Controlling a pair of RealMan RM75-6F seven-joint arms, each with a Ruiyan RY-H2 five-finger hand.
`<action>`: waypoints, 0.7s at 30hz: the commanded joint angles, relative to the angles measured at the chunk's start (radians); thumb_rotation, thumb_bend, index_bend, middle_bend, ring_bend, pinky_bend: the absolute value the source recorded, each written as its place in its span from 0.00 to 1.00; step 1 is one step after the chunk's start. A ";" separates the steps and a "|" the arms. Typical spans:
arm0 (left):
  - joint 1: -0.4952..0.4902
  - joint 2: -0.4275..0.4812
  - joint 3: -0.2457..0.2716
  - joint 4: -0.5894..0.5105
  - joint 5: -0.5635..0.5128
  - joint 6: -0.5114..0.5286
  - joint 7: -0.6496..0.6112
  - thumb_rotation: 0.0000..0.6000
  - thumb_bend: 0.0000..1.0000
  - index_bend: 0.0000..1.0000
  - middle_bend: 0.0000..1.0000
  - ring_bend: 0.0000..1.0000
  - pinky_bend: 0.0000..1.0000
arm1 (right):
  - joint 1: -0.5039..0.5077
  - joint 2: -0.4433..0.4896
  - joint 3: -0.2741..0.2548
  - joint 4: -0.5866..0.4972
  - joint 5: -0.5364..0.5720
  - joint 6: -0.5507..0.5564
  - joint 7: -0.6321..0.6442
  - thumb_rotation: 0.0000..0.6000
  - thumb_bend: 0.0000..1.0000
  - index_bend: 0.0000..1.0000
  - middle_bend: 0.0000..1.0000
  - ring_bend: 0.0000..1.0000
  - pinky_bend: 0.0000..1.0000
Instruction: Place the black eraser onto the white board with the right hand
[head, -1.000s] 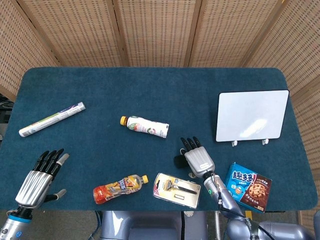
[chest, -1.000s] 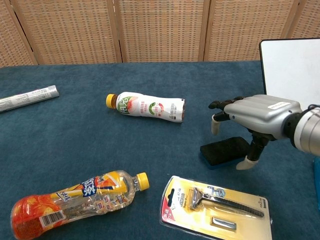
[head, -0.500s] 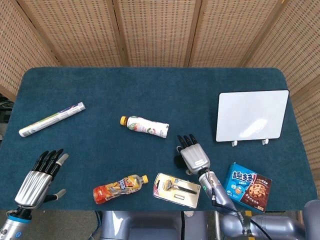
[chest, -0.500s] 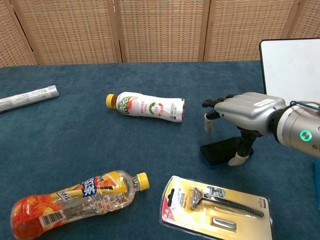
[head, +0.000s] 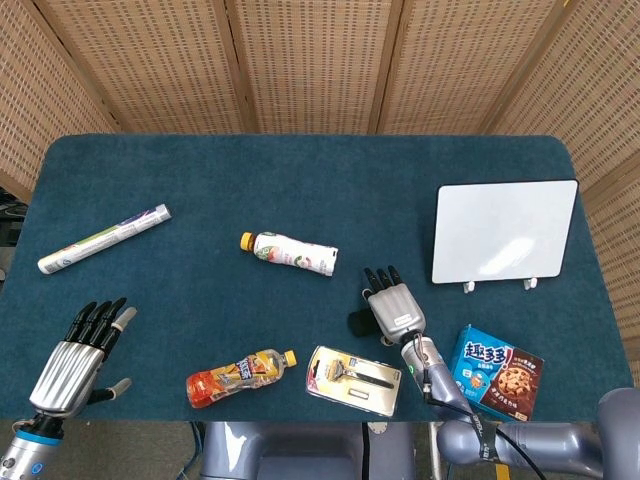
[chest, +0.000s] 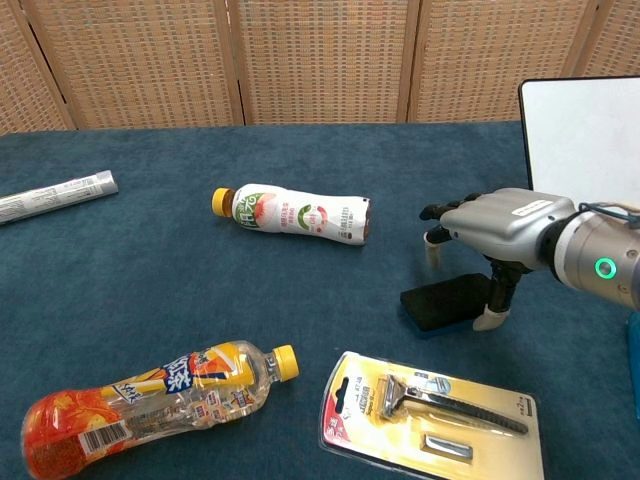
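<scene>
Black eraser (chest: 448, 301) flat on the blue desk (head: 300, 180), near the front edge, right of centre. Mostly covered in the head view, just a dark corner (head: 357, 322) poking out. Right hand (chest: 497, 228) directly over it, palm down, fingers arched over the far side, thumb tip down at the eraser's right end. Touching or just hovering? Can't tell from these angles, so no call on whether it's actually gripped.

Razor blister pack (chest: 435, 418) just in front of the eraser, close but apart. White milk-drink bottle (chest: 291, 214) lying on its side behind and to the left. Orange juice bottle (chest: 150, 393) also on its side, further left near the front edge. Cookie box (head: 496, 373) off to the right of the hand. White board (head: 505, 232) propped up on little feet well to the right and further back, nothing standing between it and the hand. Rolled tube (head: 103, 239) way over on the far left. Left hand (head: 78, 357) at the front-left corner, fingers straight and spread, holding nothing.
</scene>
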 joint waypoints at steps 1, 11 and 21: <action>0.000 0.000 0.000 -0.001 0.000 0.000 0.002 1.00 0.13 0.00 0.00 0.00 0.00 | 0.004 0.002 -0.005 0.000 0.007 0.004 0.004 1.00 0.00 0.31 0.00 0.00 0.00; 0.002 0.000 0.001 -0.001 0.001 0.003 0.002 1.00 0.13 0.00 0.00 0.00 0.00 | 0.019 0.000 -0.030 0.011 0.023 0.013 0.022 1.00 0.00 0.33 0.00 0.00 0.00; 0.001 0.000 0.001 -0.001 0.001 0.001 0.001 1.00 0.13 0.00 0.00 0.00 0.00 | 0.035 -0.024 -0.037 0.046 0.019 0.013 0.055 1.00 0.00 0.36 0.00 0.00 0.00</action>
